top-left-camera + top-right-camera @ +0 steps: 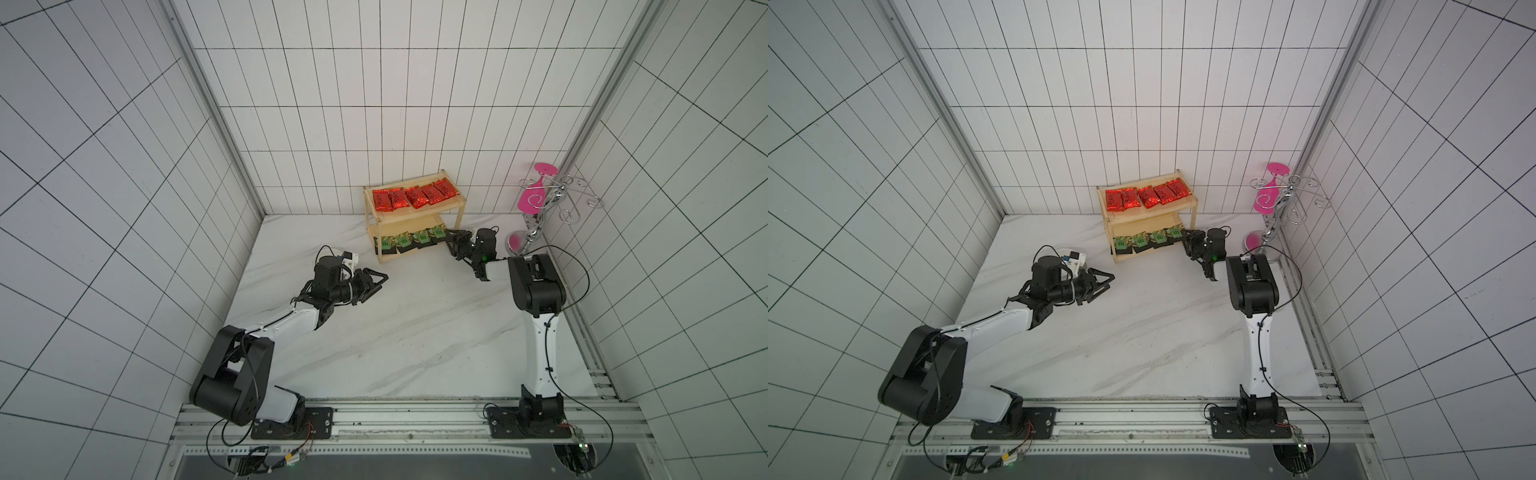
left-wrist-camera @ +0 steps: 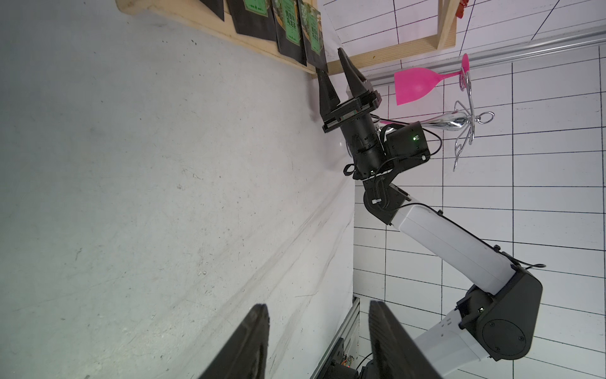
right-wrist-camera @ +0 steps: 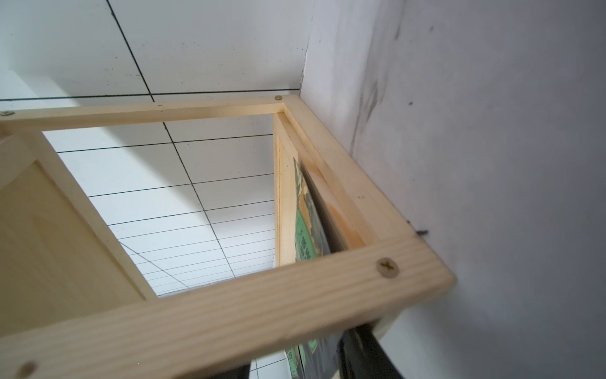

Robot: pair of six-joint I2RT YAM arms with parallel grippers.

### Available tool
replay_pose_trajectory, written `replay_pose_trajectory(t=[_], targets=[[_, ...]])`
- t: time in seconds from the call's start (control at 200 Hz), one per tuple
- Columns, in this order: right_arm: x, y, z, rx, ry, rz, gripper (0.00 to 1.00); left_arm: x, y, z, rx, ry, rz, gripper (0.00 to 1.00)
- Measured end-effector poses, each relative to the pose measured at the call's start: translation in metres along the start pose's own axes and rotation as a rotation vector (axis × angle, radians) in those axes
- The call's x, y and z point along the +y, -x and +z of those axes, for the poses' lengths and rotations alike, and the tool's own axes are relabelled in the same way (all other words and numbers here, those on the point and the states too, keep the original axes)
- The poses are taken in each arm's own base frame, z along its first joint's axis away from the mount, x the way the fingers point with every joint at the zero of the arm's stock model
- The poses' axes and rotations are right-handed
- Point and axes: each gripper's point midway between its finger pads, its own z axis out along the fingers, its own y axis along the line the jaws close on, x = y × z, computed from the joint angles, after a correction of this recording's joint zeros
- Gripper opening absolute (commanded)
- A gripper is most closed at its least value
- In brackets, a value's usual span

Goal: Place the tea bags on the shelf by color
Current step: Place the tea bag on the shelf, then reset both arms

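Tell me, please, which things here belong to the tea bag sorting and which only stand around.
Belong to the job: red foil tea bags, upper tier; green-label tea sachets, lower tier; wooden shelf; right gripper, open beside the lower tier.
Just standing by: chrome wire stand; pink wine glass hanging on it.

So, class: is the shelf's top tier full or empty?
Full: five red tea bags lie side by side across the top tier of the shelf.
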Motion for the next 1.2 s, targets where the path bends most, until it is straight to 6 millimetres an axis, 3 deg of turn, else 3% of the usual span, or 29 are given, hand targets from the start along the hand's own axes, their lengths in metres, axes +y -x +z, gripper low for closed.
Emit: replay_pose_trajectory(t=[0.315, 0.58, 0.775, 0.909, 1.014, 1.114, 1.204], targets=[[0.0, 0.001, -0.008, 0.016, -0.152, 0.005, 0.59, -0.002, 0.0, -0.002, -0.004, -0.004, 0.003, 0.52], [-0.02, -0.003, -0.017, 0.026, -0.28, 0.013, 0.63, -0.003, 0.0, -0.002, -0.005, -0.008, 0.004, 0.52], [-0.014, -0.017, -0.031, 0.058, -0.32, -0.019, 0.63, -0.008, -0.001, -0.012, -0.011, 0.004, 0.017, 0.52], [0.005, -0.051, -0.078, 0.099, -0.371, -0.166, 0.69, -0.017, 0.004, -0.037, -0.075, 0.071, 0.072, 0.54], [0.041, -0.084, -0.122, 0.106, -0.38, -0.425, 0.72, -0.042, 0.012, -0.066, -0.161, 0.108, 0.177, 0.56], [0.068, -0.108, -0.175, 0.065, -0.345, -0.653, 0.73, -0.072, 0.02, -0.099, -0.266, 0.144, 0.294, 0.8], [0.076, -0.101, -0.227, -0.051, -0.332, -0.78, 0.78, -0.094, 0.026, -0.134, -0.397, 0.169, 0.389, 0.98]])
